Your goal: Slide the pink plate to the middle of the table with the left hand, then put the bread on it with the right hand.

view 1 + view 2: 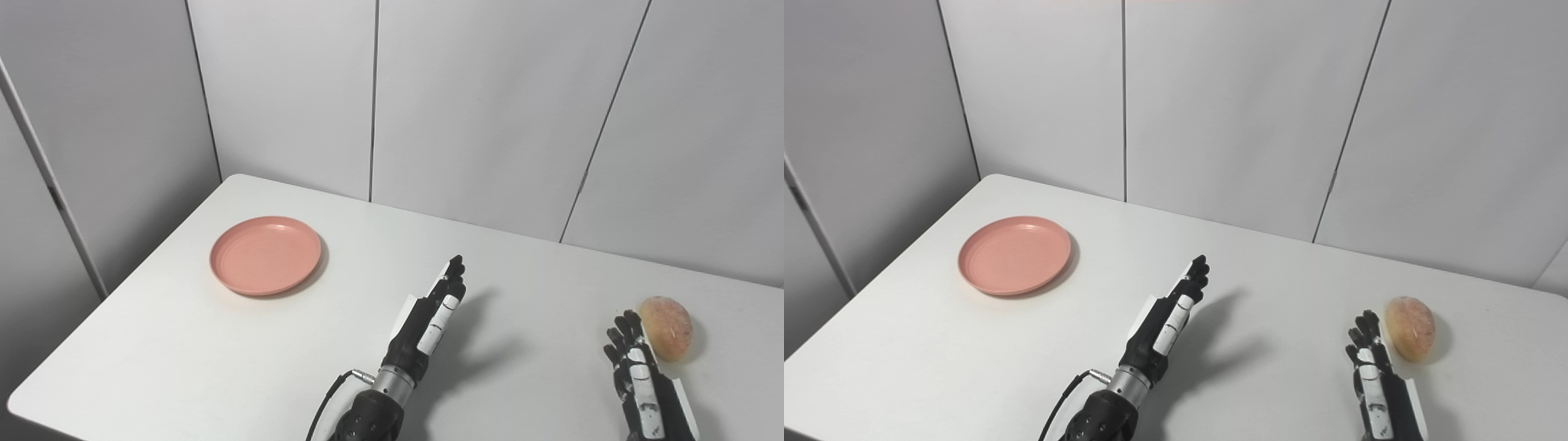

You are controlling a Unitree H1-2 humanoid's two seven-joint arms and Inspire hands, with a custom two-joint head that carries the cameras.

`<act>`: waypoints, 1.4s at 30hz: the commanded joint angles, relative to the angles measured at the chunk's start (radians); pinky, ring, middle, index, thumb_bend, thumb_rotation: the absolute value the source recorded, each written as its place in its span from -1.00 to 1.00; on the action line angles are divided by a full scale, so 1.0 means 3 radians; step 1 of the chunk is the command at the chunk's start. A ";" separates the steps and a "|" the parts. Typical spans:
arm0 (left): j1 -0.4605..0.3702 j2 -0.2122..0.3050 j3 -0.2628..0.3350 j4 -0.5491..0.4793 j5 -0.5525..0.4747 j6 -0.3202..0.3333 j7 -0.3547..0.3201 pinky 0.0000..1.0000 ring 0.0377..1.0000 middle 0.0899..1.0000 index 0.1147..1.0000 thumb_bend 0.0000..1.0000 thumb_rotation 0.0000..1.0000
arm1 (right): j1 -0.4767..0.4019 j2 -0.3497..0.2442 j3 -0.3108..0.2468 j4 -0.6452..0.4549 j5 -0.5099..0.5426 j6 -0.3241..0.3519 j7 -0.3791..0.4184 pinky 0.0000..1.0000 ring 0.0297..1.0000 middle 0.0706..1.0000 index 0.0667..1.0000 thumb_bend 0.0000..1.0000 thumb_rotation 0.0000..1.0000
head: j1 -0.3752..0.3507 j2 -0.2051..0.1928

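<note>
Pink plate (265,255) near table's (184,367) left edge; bread (666,327) far right.

Bright, even overhead light, sharp focus, soft shadows right of left hand (429,321), pink plate (265,255) and bread (666,327); no glare.

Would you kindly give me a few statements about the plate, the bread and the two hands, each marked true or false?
1. The pink plate is empty. True.
2. The bread lies on the plate. False: it lies on the table, far right.
3. The left hand touches the plate. False: it is well apart from it, holding nothing.
4. The right hand is beside the bread. True.
5. The left hand's fingers are extended. True.
</note>
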 commanded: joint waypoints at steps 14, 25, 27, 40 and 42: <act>0.0014 -0.0098 0.0254 0.0256 -0.0122 -0.0390 0.0293 1.00 1.00 1.00 1.00 0.29 1.00 | 0.0010 -0.0007 -0.0030 -0.0033 0.0014 -0.0138 0.0011 1.00 1.00 1.00 1.00 -0.01 0.77 | 0.0020 -0.0067; -0.0184 -0.0016 0.0550 -0.0113 -0.0335 -0.0208 0.0394 1.00 1.00 1.00 1.00 0.41 1.00 | 0.0014 -0.0031 -0.0040 -0.0061 0.0002 -0.0128 0.0005 1.00 1.00 1.00 1.00 -0.10 0.84 | 0.0154 -0.0106; -0.0211 0.0005 0.0605 -0.0191 -0.0363 -0.0157 0.0412 1.00 1.00 1.00 1.00 0.44 1.00 | 0.0011 -0.0030 -0.0046 -0.0061 -0.0002 -0.0114 -0.0006 1.00 1.00 1.00 1.00 -0.09 0.84 | 0.0164 -0.0114; -0.0327 0.0273 0.0899 -0.0452 -0.0249 -0.0044 0.0761 0.94 0.91 0.91 0.92 0.47 1.00 | 0.0060 -0.0067 -0.0044 -0.0216 0.0020 0.0041 0.0011 1.00 1.00 1.00 1.00 -0.17 0.86 | 0.0264 -0.0106; -0.0351 0.0332 0.0948 -0.0446 -0.0272 -0.0036 0.0782 0.94 0.90 0.90 0.90 0.48 1.00 | 0.0065 -0.0069 -0.0049 -0.0238 0.0019 0.0040 0.0007 1.00 1.00 1.00 1.00 -0.19 0.89 | 0.0314 -0.0106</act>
